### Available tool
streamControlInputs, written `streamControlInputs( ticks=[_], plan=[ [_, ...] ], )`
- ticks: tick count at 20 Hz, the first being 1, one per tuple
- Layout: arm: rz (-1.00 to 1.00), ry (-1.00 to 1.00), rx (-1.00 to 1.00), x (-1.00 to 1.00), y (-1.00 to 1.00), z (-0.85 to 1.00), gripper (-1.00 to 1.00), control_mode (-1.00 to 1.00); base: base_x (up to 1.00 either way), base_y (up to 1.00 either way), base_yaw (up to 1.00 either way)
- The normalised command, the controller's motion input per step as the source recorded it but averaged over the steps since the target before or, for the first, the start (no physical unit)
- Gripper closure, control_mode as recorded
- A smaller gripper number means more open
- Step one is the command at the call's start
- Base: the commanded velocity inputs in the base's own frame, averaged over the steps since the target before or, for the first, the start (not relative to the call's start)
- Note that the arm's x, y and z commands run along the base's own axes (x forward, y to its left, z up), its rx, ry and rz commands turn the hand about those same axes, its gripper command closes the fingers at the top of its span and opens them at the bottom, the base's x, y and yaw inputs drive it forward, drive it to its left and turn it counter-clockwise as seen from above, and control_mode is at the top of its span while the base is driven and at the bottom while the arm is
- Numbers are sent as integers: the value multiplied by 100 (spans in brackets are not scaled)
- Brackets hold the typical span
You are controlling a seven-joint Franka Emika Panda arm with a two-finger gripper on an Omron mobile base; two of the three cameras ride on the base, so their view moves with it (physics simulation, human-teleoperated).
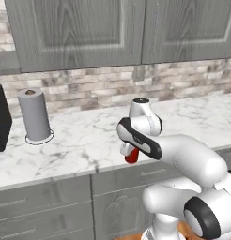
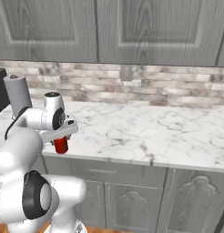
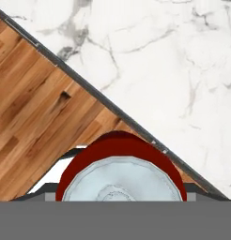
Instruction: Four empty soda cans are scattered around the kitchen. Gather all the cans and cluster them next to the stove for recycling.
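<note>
One red soda can (image 3: 121, 173) sits clamped in the tool (image 1: 130, 152), over the marble counter's (image 1: 80, 140) front edge.

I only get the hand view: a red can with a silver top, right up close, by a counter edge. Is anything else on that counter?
Observer: Yes, a grey paper-towel roll stands upright near the wall, left of the can.
Operator: And higher up?
Observer: Grey cabinet doors hang over a brick backsplash.
Operator: And lower down?
Observer: Grey drawer fronts.
</note>
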Motion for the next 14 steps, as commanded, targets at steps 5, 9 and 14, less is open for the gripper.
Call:
streamControlInputs(
  ticks=[5,9,14],
  plan=[
    [0,0,0,0,0,0,100,100,-8,75,0],
    [0,0,0,0,0,0,100,100,0,75,0],
    [0,0,0,0,0,0,100,100,0,75,0]
  ],
)
